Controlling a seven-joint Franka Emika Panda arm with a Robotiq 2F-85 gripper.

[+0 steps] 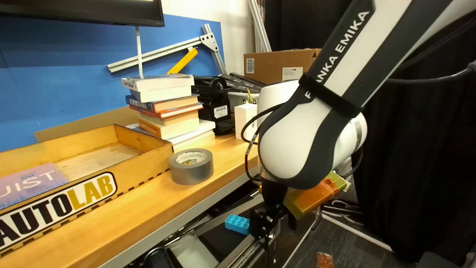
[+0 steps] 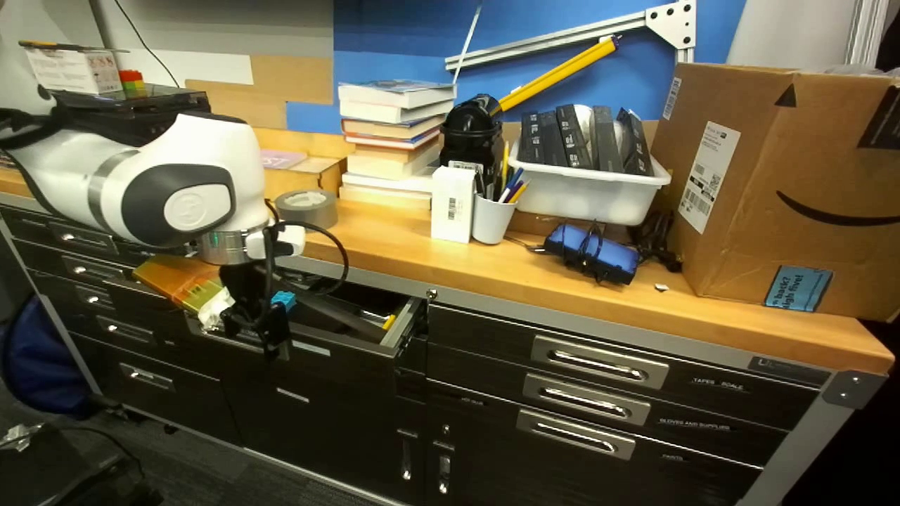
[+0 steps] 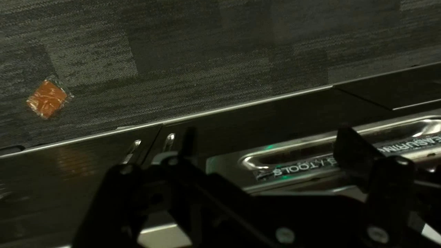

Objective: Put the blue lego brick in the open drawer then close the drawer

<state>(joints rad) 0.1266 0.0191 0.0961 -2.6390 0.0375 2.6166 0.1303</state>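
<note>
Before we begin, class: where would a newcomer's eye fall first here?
Probably the white-and-black robot arm, bent down at the front of the open drawer. Next, the bright blue brick inside that drawer, vivid against the dark. Then the wooden tray on the bench, lettered AUTOLAB.

Brick (image 1: 237, 224) in drawer (image 2: 362, 360); tape (image 1: 191, 173) on worktop (image 1: 148, 208)

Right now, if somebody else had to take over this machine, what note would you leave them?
Gripper: open, holding nothing, by the front of the drawer.
Blue lego brick: lying inside the drawer, which is pulled out.
Done: the brick is in the drawer.
Left: close the drawer, probably by pushing its front inward.
</note>
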